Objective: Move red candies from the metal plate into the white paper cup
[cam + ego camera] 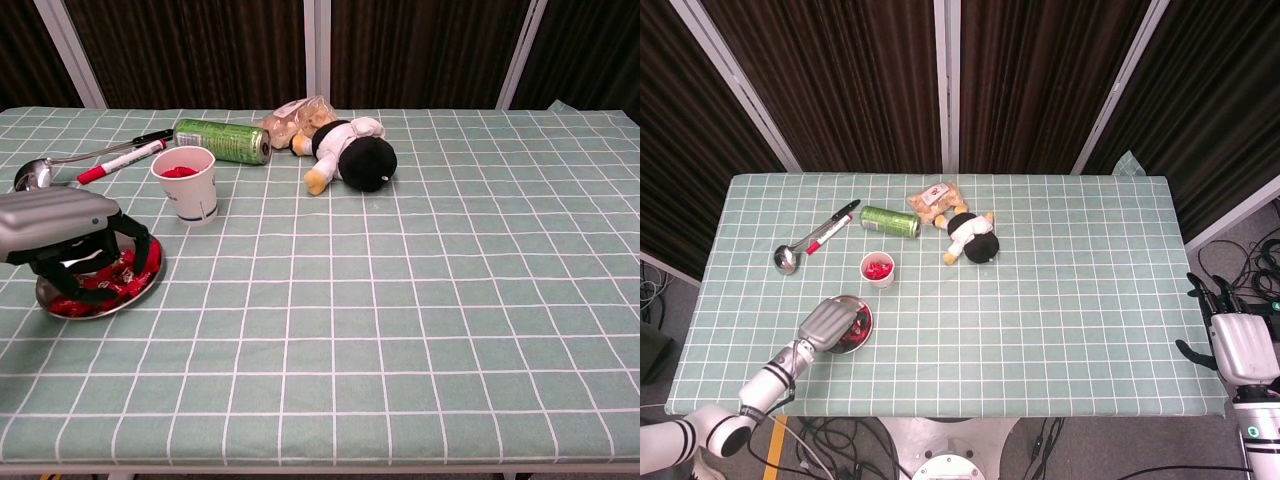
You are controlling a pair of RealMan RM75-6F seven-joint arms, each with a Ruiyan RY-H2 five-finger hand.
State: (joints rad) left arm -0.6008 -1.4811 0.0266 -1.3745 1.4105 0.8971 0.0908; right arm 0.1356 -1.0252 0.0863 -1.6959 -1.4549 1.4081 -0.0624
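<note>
Your left hand [62,232] is down over the metal plate [140,288] at the near left of the worktop [400,300]. Its fingers [128,240] curl down into the red candies [125,275] on the plate. You cannot tell whether they have a candy pinched or not.

Your right hand [1238,345] is off the near right edge of the worktop, well apart from everything. Its fingers are spread and it holds nothing.

Just past the plate stands the white paper cup [186,184]. It is upright, and there is red inside it already.

Farther back on the left lie a metal ladle [40,170] and a red marker [122,160], side by side. To their right a green can [222,140] lies on its side. Next to the can is a clear snack bag [290,118]. A stuffed toy [355,152] in black and white lies just right of the bag, touching it.
</note>
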